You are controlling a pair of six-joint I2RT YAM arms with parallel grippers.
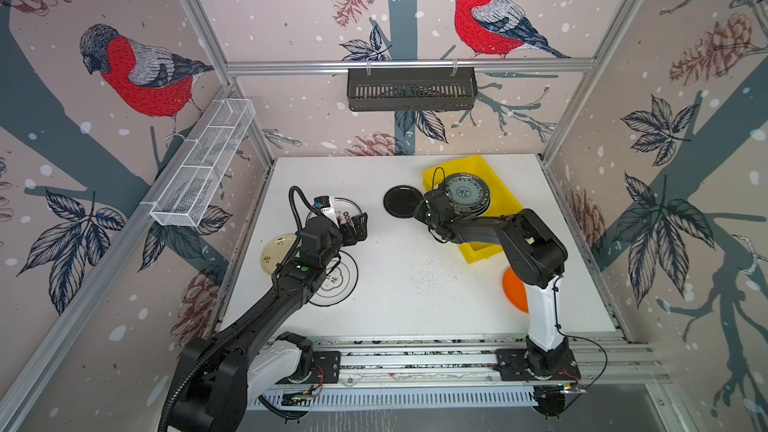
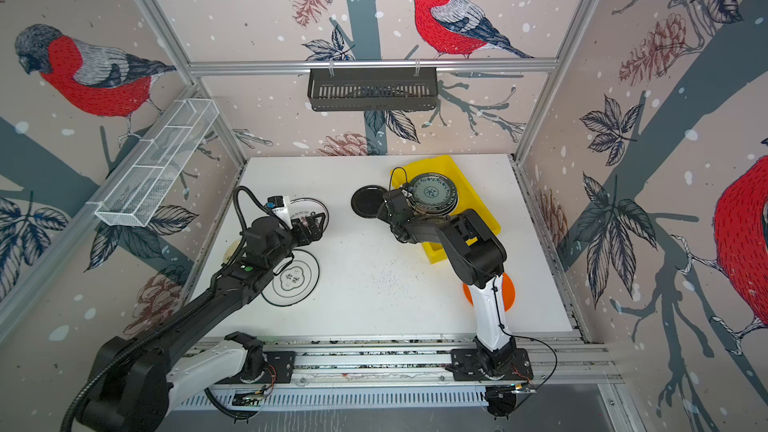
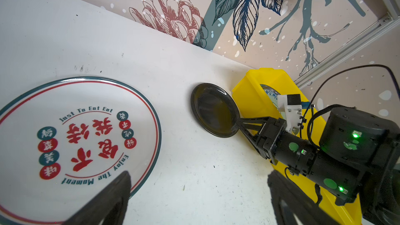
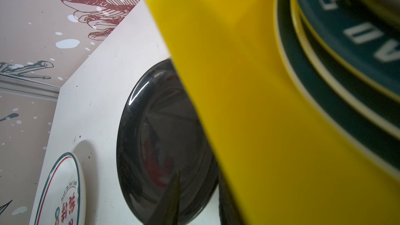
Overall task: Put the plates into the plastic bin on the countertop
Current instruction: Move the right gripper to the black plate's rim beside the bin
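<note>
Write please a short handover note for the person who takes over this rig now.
Left gripper: open, empty, above the edge of the red-lettered white plate.
Right gripper: at the rim of the black plate, beside the yellow bin; grip not clear.
Done: a plate stack is in the bin, teal-patterned plate on top.
To do: five plates on the countertop: black, red-lettered, black-ringed white plate, cream plate, orange plate.

Black plate (image 4: 155, 139) lies beside yellow bin (image 4: 249, 104) (plates (image 4: 337, 96) stacked inside), perhaps touching.

Left pincer (image 1: 358, 224) agape, hovering; right pincer (image 3: 239, 124) low.
</note>
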